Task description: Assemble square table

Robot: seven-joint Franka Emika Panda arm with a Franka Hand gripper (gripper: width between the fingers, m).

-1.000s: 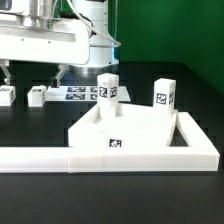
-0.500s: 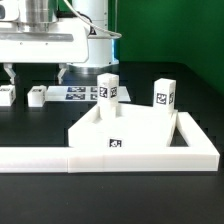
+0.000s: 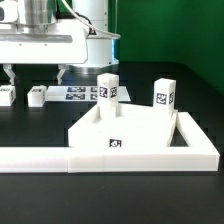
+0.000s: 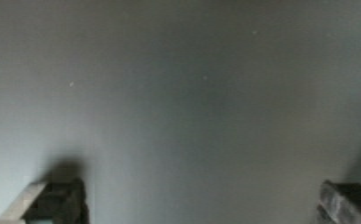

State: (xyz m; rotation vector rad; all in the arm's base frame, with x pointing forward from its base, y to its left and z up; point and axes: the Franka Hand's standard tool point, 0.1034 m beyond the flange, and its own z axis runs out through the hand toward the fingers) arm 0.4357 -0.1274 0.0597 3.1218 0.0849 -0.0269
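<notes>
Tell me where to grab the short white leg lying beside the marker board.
Probably grip the short white block leg across its flat side faces, coming down from above. It lies low on the black table, apart from the other loose leg but almost against the marker board, leaving little room on that side. The gripper is open.

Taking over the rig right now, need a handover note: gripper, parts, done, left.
Gripper: open, empty, up at the exterior view's left.
Tabletop sits inside the L-shaped barrier.
Done: upright legs stand at its far corners; how well they are seated is unclear.
Left: loose legs lie at the exterior view's left, beside the marker board; presumably they go in the near corners.
</notes>
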